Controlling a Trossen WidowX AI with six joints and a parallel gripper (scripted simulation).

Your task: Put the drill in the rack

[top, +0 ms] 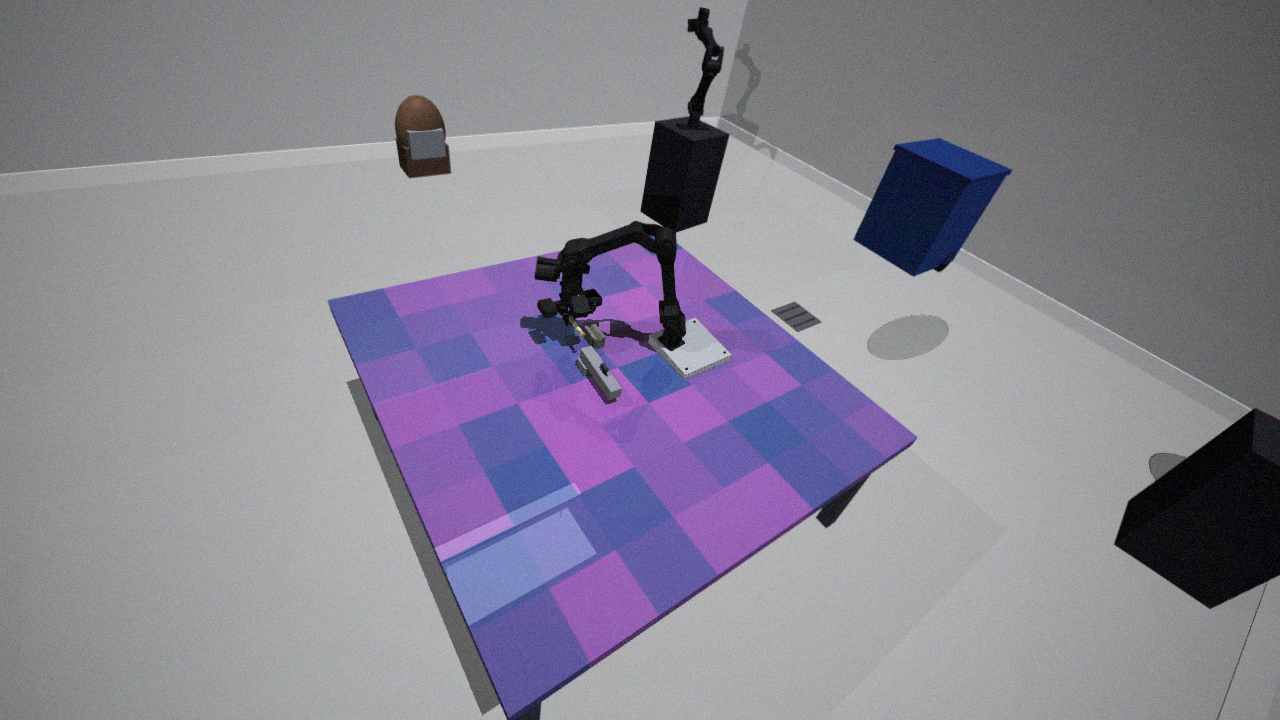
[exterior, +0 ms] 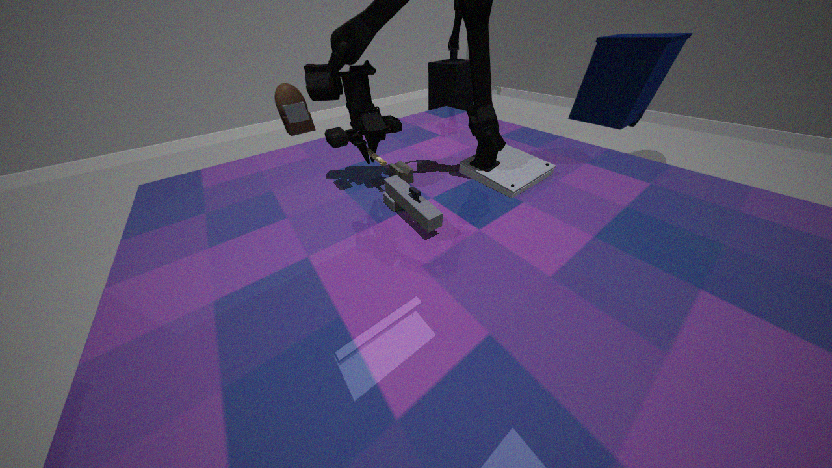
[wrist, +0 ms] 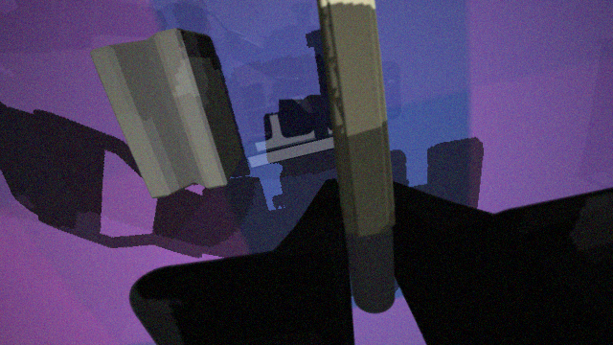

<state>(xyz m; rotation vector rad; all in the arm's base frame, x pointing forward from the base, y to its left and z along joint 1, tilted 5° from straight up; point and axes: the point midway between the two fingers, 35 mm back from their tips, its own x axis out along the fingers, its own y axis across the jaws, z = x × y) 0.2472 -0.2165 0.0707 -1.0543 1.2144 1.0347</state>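
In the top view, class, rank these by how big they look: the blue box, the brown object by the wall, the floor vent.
1. Blue box
2. Brown object
3. Floor vent
Apparent size only; their distances from the camera differ.

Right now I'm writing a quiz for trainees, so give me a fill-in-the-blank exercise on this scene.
1. The tool is shut on the thin olive ___.
2. The groove of the rack is ___; nothing lies in it.
3. The arm's base stands on a ___ plate.
4. The table top is chequered in purple and ___.

Missing words: drill; empty; white; blue.
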